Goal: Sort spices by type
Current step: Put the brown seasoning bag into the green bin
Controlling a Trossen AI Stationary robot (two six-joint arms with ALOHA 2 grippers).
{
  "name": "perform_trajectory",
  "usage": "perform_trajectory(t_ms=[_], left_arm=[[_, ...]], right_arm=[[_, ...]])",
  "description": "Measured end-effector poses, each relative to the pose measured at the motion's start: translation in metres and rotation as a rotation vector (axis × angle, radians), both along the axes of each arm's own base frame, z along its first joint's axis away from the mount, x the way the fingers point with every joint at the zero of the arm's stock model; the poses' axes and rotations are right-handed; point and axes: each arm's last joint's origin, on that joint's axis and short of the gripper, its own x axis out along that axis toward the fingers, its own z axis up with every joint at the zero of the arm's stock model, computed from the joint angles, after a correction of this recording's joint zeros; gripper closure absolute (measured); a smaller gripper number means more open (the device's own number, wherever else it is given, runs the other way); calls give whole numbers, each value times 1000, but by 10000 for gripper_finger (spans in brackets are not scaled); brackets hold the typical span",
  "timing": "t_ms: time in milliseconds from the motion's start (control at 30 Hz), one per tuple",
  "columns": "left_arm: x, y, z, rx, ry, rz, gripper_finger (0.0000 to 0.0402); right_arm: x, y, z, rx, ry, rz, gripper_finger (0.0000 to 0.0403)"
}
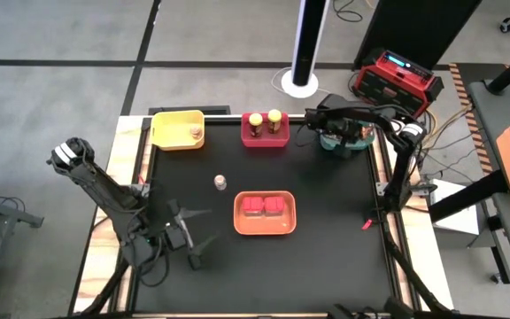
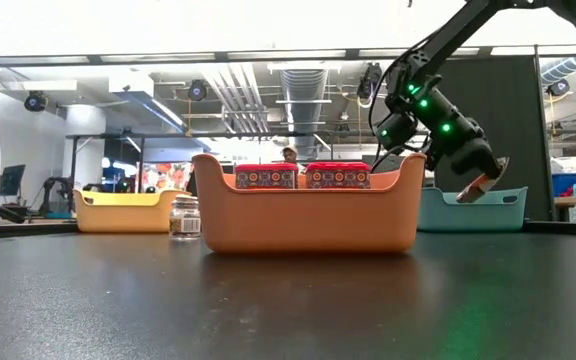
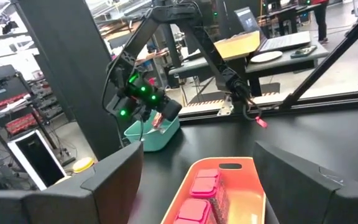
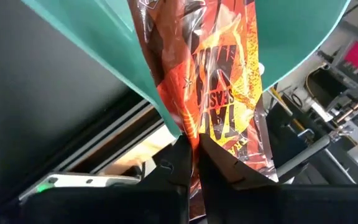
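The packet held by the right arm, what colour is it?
Orange and dark brown with printed lettering; the packet shows best in the right wrist view.

Overhead: black worktop (image 1: pixel 326 257) with an orange tray (image 1: pixel 265 229) holding two red tubs (image 1: pixel 265 207), a lone shaker (image 1: pixel 220 182), yellow-lidded jars (image 1: pixel 265 121) in a red tray (image 1: pixel 265 140).

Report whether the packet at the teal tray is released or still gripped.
Gripped. In the right wrist view, the right gripper's fingers are shut on the orange printed packet's edge, and it hangs over the teal tray.
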Motion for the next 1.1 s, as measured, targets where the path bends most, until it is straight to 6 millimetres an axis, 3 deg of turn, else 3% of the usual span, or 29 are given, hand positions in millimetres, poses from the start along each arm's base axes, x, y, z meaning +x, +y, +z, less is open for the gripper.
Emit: perform_trajectory(t_ms=[433,867,1100], left_arm=[[0,0,0,3,3,3,115],[0,0,0,4,4,3,115],[0,0,0,4,4,3,115]], right_arm=[[0,-4,3,-71,76,82,372],[0,-4,3,-142,60,15,279],[2,-3,8,-213,30,-37,263]])
